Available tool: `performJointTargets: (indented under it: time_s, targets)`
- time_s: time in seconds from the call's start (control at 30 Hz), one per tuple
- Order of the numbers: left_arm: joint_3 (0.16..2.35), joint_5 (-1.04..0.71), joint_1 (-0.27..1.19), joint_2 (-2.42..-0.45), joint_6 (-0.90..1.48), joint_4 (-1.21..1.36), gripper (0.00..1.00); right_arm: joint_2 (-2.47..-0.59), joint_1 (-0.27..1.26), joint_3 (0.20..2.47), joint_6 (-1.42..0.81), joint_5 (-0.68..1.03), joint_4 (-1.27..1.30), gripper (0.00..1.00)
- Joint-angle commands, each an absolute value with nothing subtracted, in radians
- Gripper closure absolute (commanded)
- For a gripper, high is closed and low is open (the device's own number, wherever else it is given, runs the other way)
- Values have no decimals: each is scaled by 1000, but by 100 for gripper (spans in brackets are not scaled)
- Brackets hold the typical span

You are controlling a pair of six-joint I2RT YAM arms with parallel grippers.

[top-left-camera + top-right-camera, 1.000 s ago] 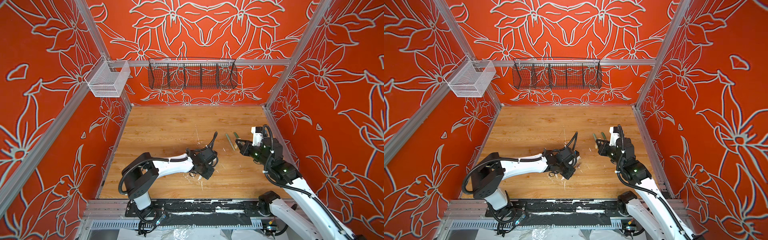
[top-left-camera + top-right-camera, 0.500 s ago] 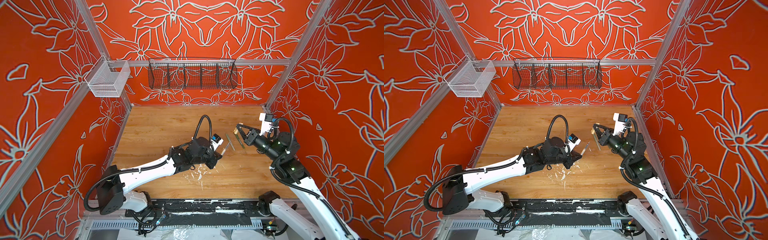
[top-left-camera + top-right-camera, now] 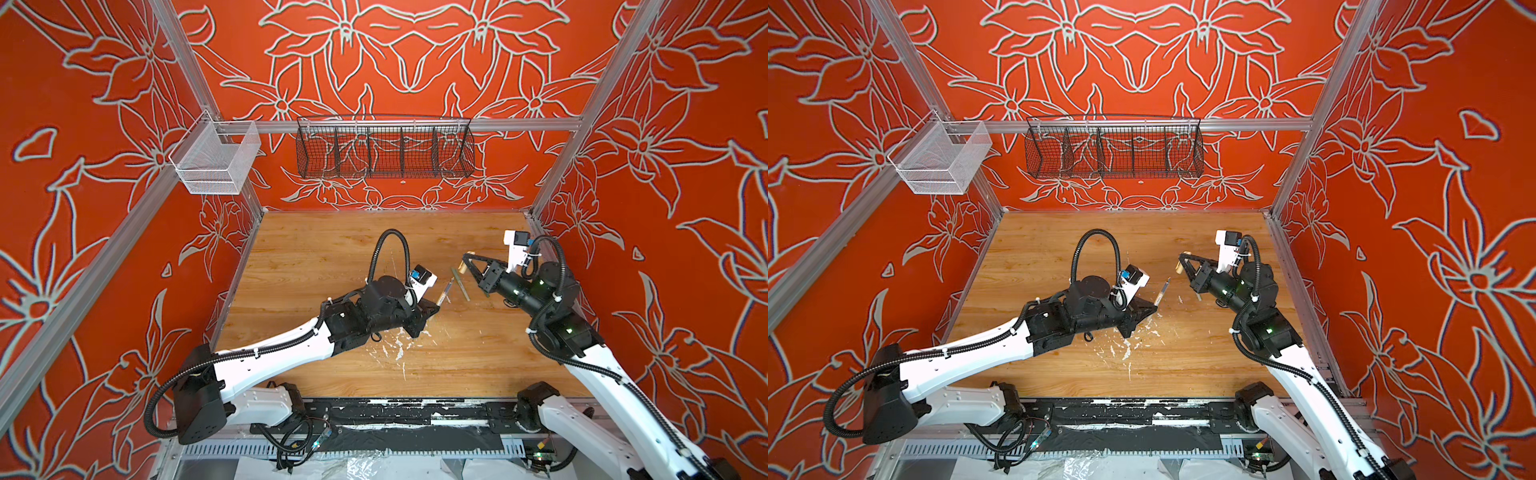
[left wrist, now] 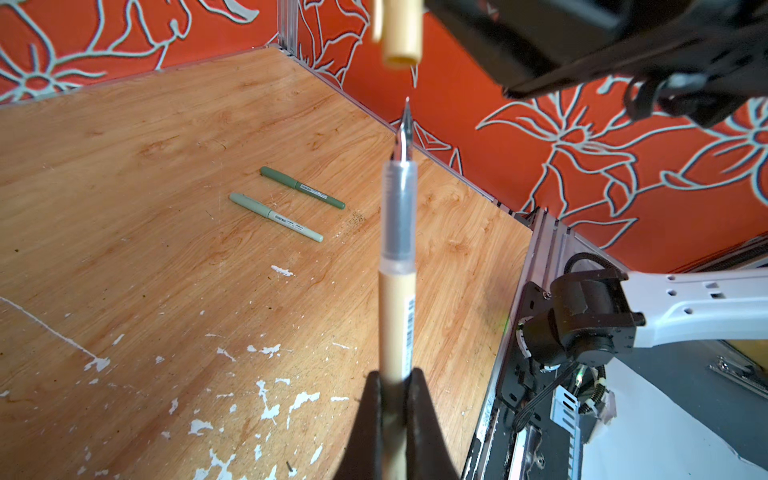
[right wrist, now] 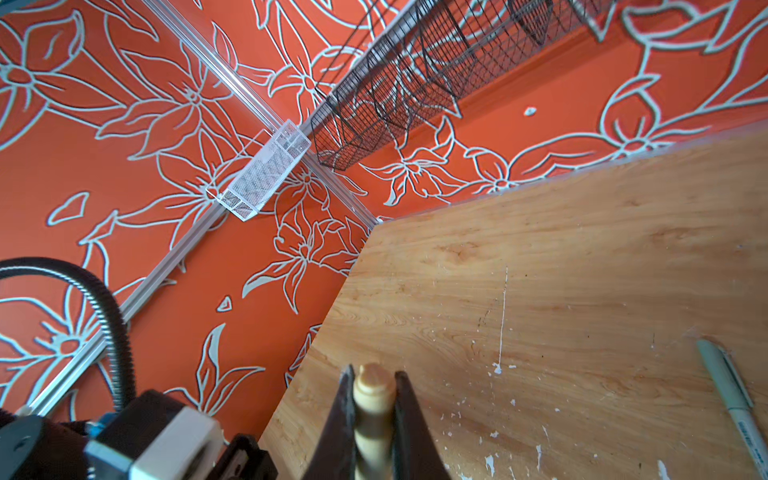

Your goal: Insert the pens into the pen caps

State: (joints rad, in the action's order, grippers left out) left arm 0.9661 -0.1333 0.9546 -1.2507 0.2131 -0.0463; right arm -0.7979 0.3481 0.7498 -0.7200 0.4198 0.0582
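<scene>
Right now my left gripper (image 4: 392, 380) is clamped on the lower barrel of the beige pen (image 4: 397, 311), its dark pads pinching it from both sides. The pen is a smooth matte stick with a barcode strip, a clear grey ribbed grip section and a tapered metal nib. My right gripper (image 5: 373, 372) is closed on the beige cap (image 5: 372, 399) – a short, stubby tube with a rounded end. The cap's open mouth faces the nib; the two are nearly in line and near each other, not touching, both held above the table (image 4: 124, 208). That surface is wood-grain laminate, chipped with white flecks (image 4: 266, 399). Farther back the dark green pen (image 4: 302, 188) and the pale green pen (image 4: 276, 217) lie flat – side by side, apart.
</scene>
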Motion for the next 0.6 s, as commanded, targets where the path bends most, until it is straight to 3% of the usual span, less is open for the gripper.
performJointTargets:
  time_s: [0.0, 0.57]
  targets:
    - [960, -146, 950, -1249, 212, -14, 100, -792, 350, 728, -770, 462, 168, 100]
    - [986, -151, 945, -1281, 207, -21, 100, -766, 362, 723, -756, 501, 124, 100]
